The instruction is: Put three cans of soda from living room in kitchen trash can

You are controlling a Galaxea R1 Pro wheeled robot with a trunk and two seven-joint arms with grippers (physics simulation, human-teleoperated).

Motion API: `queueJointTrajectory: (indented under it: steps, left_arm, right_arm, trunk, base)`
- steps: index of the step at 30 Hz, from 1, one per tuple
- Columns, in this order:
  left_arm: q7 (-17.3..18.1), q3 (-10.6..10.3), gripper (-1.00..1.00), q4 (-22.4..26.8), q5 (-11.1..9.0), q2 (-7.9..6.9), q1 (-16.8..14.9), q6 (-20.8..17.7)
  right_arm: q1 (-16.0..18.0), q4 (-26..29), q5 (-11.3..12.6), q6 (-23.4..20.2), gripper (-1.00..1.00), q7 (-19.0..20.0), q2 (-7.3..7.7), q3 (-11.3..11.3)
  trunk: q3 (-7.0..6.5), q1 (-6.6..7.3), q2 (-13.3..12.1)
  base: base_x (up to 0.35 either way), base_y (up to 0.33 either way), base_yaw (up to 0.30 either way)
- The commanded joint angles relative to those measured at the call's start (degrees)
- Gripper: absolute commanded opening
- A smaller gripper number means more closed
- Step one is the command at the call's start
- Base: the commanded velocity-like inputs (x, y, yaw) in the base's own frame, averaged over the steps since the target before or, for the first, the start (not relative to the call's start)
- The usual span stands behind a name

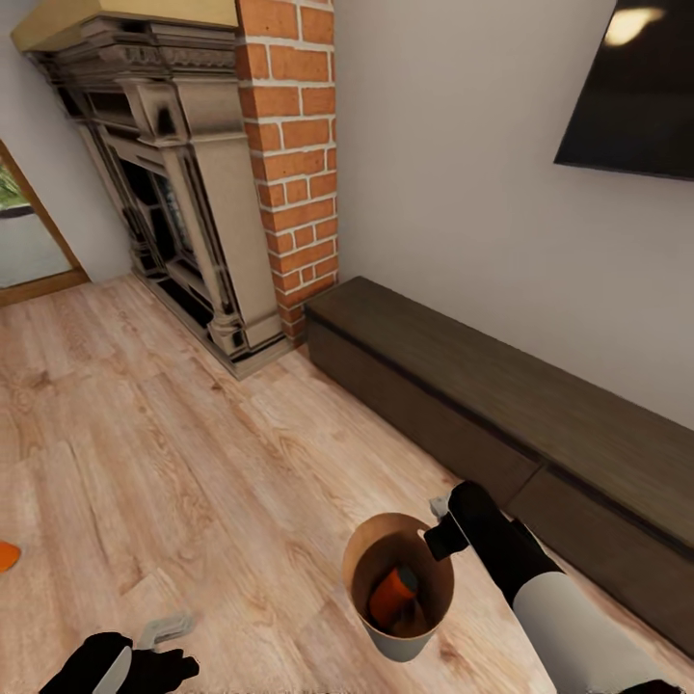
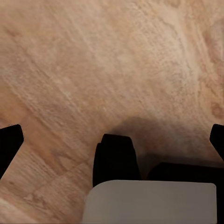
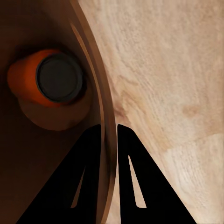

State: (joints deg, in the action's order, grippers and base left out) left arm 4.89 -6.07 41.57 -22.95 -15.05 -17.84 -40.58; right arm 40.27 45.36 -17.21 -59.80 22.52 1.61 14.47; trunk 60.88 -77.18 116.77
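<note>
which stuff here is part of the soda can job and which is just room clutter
Part of the job:
- tash can, its rim pinched between the right gripper fingers
- orange can of soda lying inside it
- orange object at the picture's edge, possibly another can, too cut off to tell
- left gripper, open, holding nothing

Just lying about:
- fireplace
- brick chimney
- low dark cabinet
- wall TV

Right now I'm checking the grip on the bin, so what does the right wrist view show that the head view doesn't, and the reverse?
Right wrist view alone: the right gripper's fingers close on either side of the tash can's wall, one inside and one outside, and the orange soda can's grey top.

Head view alone: the fireplace, brick chimney, dark low cabinet, wall TV, the left gripper low over the floor, and an orange sliver at the picture's edge.

Both: the tash can, the orange can inside it, and the wood plank floor.
</note>
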Motion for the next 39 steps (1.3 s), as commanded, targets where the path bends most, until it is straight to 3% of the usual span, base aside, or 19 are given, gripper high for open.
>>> queueJointTrajectory:
  steps: [1, 7, 11, 21, 39]
  left_arm:
    - [0.01, 0.00, 1.00, 0.00, 0.01, -0.05, 0.00, 0.00]
    - [0.03, 0.00, 1.00, 0.00, 0.01, -0.73, 0.00, -0.02]
    - [0.03, 0.00, 1.00, -0.06, 0.01, -1.05, 0.00, -0.02]
    - [0.04, -0.06, 1.00, -0.21, 0.01, -2.09, 0.00, -0.02]
    - [0.04, -0.09, 1.00, -0.09, 0.09, -2.18, 0.00, -0.02]
  right_arm:
    - [0.14, -0.04, 1.07, -0.20, -1.00, 0.34, 0.00, -0.13]
    - [0.83, -0.17, 1.13, -0.20, -1.00, 0.61, 0.11, -2.91]
    - [1.15, -0.31, 1.15, -0.20, -1.00, 0.71, 0.01, -3.42]
    - [1.30, -0.77, 1.01, -0.20, -1.00, 0.77, -0.68, -2.86]
    - [1.32, -1.06, 1.07, -0.20, -1.00, 0.77, -0.89, -3.15]
  trunk:
    - [0.08, 0.00, 0.00]
    - [0.56, 0.00, 0.00]
    - [0.88, 0.00, 0.00]
    - [1.68, 0.00, 0.00]
    - [3.12, 0.00, 0.00]
  base:
    - [0.000, 0.000, 0.178]
    - [0.000, 0.000, 0.179]
    - [0.000, 0.000, 0.179]
    - [0.000, 0.000, 0.179]
    - [0.000, 0.000, 0.179]
